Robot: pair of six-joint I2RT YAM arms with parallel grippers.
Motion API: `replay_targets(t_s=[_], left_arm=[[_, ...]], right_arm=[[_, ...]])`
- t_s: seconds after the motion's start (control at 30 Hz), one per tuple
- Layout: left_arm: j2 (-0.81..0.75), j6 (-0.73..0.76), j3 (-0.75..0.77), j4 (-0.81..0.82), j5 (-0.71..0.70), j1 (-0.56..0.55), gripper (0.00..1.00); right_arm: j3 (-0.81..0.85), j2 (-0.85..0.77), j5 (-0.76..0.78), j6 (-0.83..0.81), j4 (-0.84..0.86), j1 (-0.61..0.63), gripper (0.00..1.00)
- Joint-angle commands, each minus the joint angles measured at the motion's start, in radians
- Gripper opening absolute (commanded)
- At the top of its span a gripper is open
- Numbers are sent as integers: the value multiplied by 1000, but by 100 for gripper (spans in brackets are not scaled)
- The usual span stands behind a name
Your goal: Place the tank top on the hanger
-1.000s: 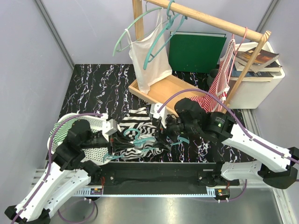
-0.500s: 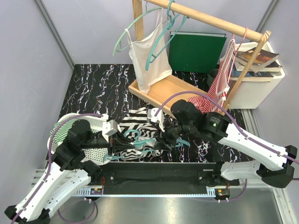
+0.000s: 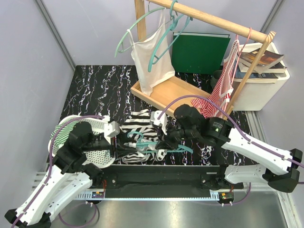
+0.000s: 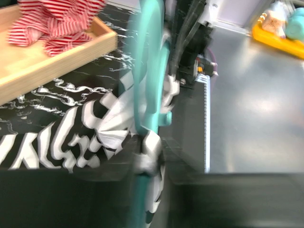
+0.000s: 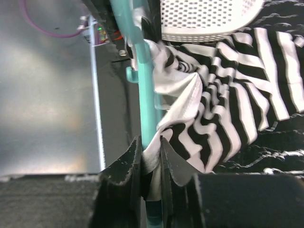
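**Tank top** (image 3: 138, 122): we log it held up with the hanger at the near edge of the desk, between the two arms. Its black-and-white stripes are bunched into folds.

**Hanger** (image 5: 145, 80): teal. It runs across the tank top, partly wrapped in its folds, with one end sticking out to the right of the cloth.

**Right tool** (image 5: 149, 142): we record it closed on the hanger's bar, with a fold of the tank top pinched in alongside. The wrist view shows both fingers tight against the teal plastic.

**Left tool** (image 3: 122, 143): it sits at the left side of the tank top, close by the hanger. Its wrist view is smeared, so we cannot tell whether it is open or closed.

**Other stock:**
- A white perforated basket (image 3: 95, 124) sits just left of the tank top, under the left arm.
- A wooden tray (image 3: 166, 90) lies farther back on the desk, with a wooden rail (image 3: 213, 20) above it.
- On the rail we count a plain white top (image 3: 149, 61) hung among teal spare hangers (image 3: 172, 10).
- A red-and-white striped garment (image 3: 223, 83) also hangs from the rail, its lower end reaching the tray.
- A green binder (image 3: 199, 52) stands at the back.
- Books (image 3: 261, 59) lie on a white box (image 3: 259, 95) at the right.
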Motion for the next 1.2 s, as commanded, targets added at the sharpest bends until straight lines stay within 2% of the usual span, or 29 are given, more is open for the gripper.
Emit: replay_targets(t_s=[0.0, 0.03, 0.07, 0.1, 0.37, 0.5, 0.7, 0.83, 1.03, 1.17], left_arm=[[-13, -22, 4, 74, -98, 2, 69], [-13, -23, 1, 75, -110, 4, 87], [-10, -26, 1, 72, -127, 2, 95], [-10, -28, 1, 72, -159, 2, 99], [-19, -39, 13, 32, -443, 4, 99], [-28, -54, 18, 12, -630, 5, 99], [-72, -66, 12, 12, -759, 11, 99], [-85, -69, 6, 12, -794, 13, 99], [-69, -72, 7, 8, -787, 14, 99], [-68, -72, 7, 9, -780, 17, 99]], right_arm=[[-80, -71, 112, 60, 153, 6, 0], [-95, -93, 132, 67, 170, 6, 0], [-111, -101, 144, 86, 204, 6, 0], [-146, -113, 176, 98, 224, 6, 0], [-296, -196, 330, 234, 412, 6, 0], [-361, -237, 495, 285, 465, 4, 0], [-421, -320, 719, 327, 518, 4, 0], [-405, -357, 813, 325, 471, 6, 0], [-255, -361, 1008, 385, 255, 6, 0], [-188, -386, 1080, 432, 209, 6, 0]])
